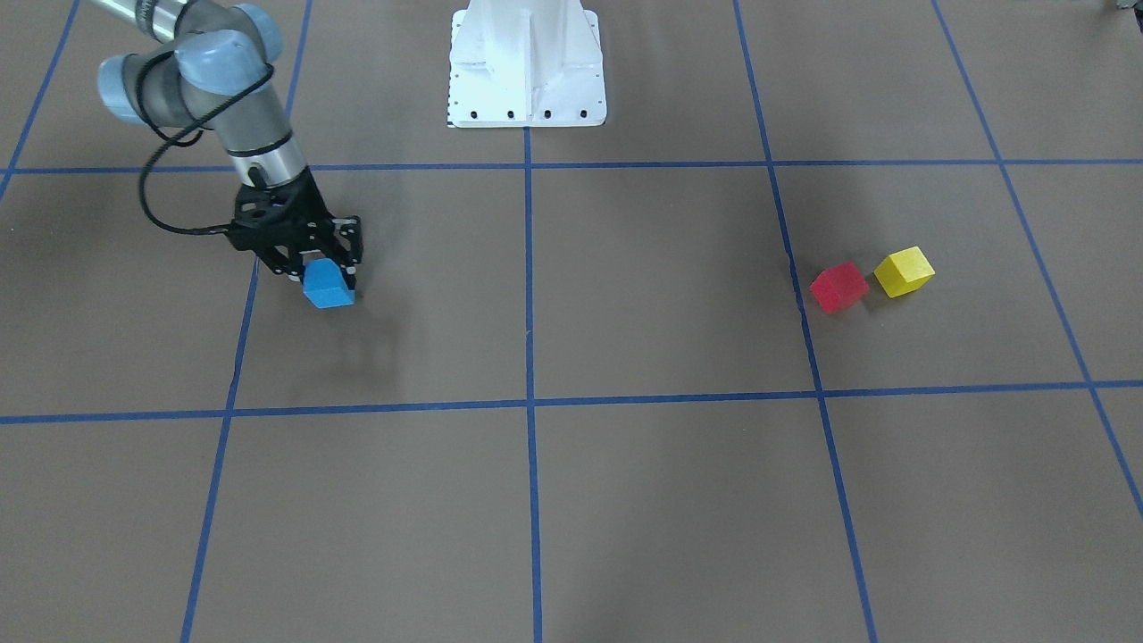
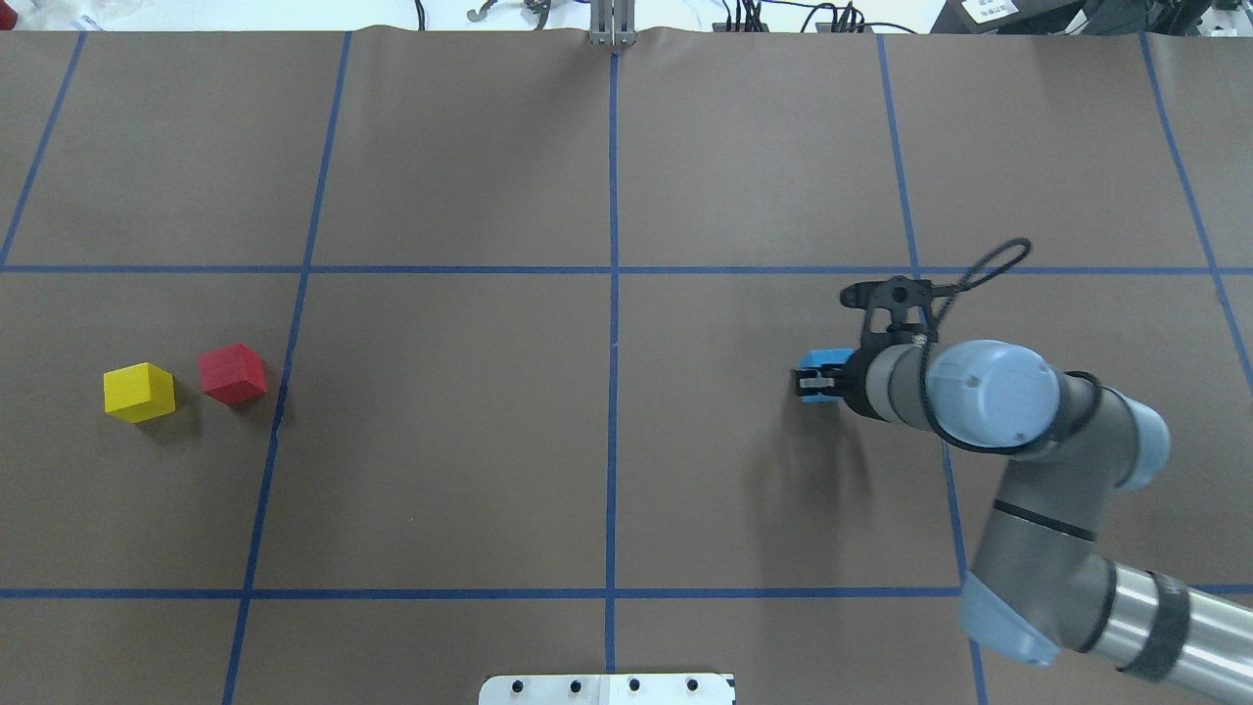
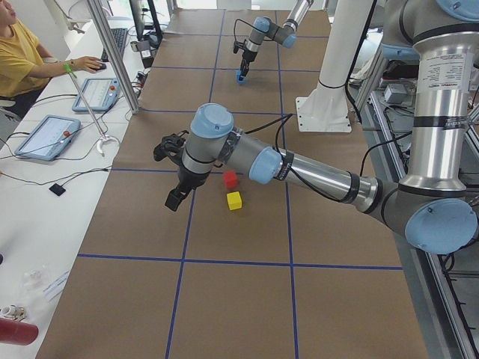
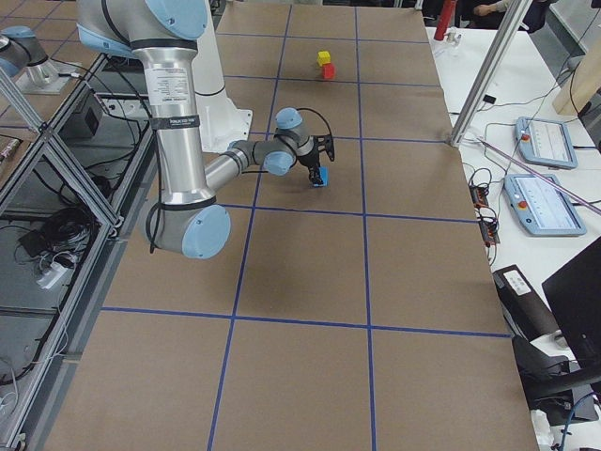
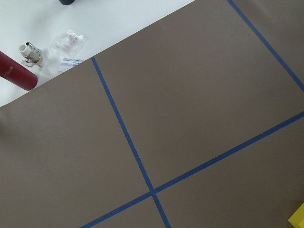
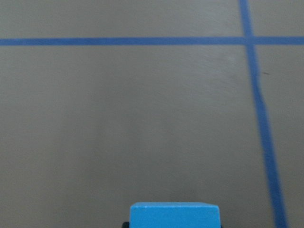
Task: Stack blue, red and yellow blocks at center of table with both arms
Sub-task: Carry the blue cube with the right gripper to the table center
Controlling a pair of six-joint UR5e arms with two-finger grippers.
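Observation:
My right gripper (image 1: pixel 332 279) is shut on the blue block (image 1: pixel 328 288) and holds it a little above the table, on the robot's right half; the block also shows in the overhead view (image 2: pixel 815 370) and at the bottom of the right wrist view (image 6: pixel 175 214). The red block (image 2: pixel 232 374) and the yellow block (image 2: pixel 139 392) sit side by side on the table's left half, slightly apart. My left gripper (image 3: pixel 174 199) hangs above the table near these two blocks; I cannot tell whether it is open or shut. A yellow corner (image 5: pixel 298 218) shows in the left wrist view.
The white robot base (image 1: pixel 527 62) stands at the table's near middle edge. Blue tape lines (image 2: pixel 613 294) grid the brown table. A red cylinder (image 5: pixel 16 76) and small items lie past the table's far edge, toward the left. An operator (image 3: pixel 22 52) sits at the side bench.

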